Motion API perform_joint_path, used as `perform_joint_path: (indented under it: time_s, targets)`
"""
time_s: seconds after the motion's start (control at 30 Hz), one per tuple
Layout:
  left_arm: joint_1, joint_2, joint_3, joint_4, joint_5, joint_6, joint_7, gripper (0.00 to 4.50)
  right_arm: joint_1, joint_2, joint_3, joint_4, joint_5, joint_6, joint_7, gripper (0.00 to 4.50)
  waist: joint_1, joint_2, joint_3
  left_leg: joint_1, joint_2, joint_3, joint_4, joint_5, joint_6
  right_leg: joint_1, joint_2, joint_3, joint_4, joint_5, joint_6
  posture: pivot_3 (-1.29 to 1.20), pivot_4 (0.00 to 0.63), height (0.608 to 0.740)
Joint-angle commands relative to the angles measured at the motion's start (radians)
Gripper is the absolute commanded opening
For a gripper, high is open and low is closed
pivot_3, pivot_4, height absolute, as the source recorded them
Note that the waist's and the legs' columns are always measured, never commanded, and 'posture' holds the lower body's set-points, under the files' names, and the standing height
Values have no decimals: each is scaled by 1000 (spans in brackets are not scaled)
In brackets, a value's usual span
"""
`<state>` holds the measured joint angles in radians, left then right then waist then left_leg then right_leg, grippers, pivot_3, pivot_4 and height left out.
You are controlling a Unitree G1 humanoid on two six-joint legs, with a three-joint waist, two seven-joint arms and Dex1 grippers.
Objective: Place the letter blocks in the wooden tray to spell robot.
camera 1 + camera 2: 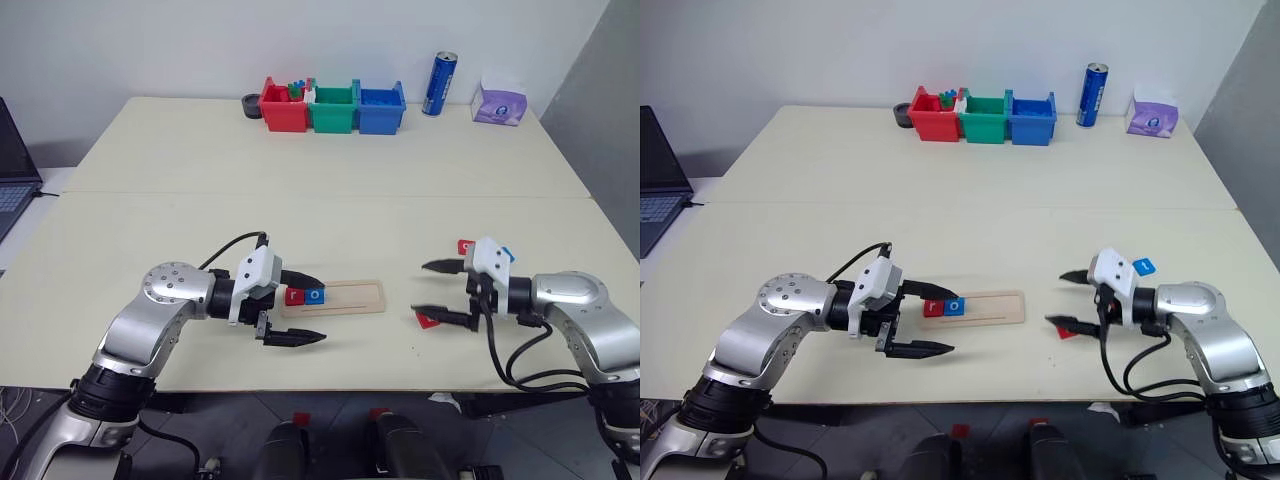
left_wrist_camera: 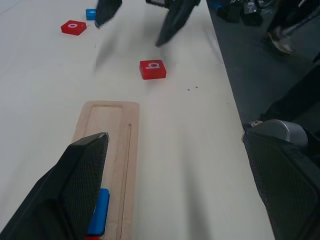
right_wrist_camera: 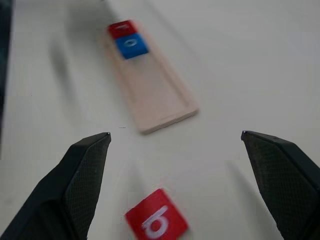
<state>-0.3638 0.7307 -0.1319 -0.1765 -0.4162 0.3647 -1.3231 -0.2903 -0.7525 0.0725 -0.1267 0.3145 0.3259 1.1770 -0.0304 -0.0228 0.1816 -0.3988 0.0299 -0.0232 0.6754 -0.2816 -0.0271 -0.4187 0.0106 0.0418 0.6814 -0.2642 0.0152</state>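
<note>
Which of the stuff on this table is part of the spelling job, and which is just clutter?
Job: wooden tray holding red r and blue o; loose red b, red o, blue tile.
Clutter: plastic bins, can, tissue pack, laptop.

Along the far edge of the pale table (image 1: 330, 190), a red bin (image 1: 283, 107), a green bin (image 1: 333, 108) and a blue bin (image 1: 381, 109) are lined up touching. A dark round object (image 1: 251, 104) is set just beside the red bin. Farther right, a blue can (image 1: 439, 84) stands upright near a purple tissue pack (image 1: 498, 102). A laptop (image 1: 15, 175) is seen at the left edge.
</note>
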Motion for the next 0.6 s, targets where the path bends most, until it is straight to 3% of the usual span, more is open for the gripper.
perform_joint_path:
  time_s: [0.03,0.23,0.6]
  targets:
    - [-7,17,7,-12,-4,-18,-16,4500,-18,-23,34,94,-35,-150,100,4457,0,0,0,0,0,0,0,0,0,0,0,0,0,0,0,0,150,740]
    - [3,14,2,-31,-7,-14,-12,4500,-73,-30,91,284,-128,-371,180,4457,0,0,0,1,0,0,2,0,0,1,0,0,1,0,0,0,150,740]
    - [3,17,-2,-33,-8,-14,-28,4500,-121,13,117,419,-172,-442,185,4457,1,0,0,1,0,0,2,0,0,1,0,0,1,0,0,0,150,740]
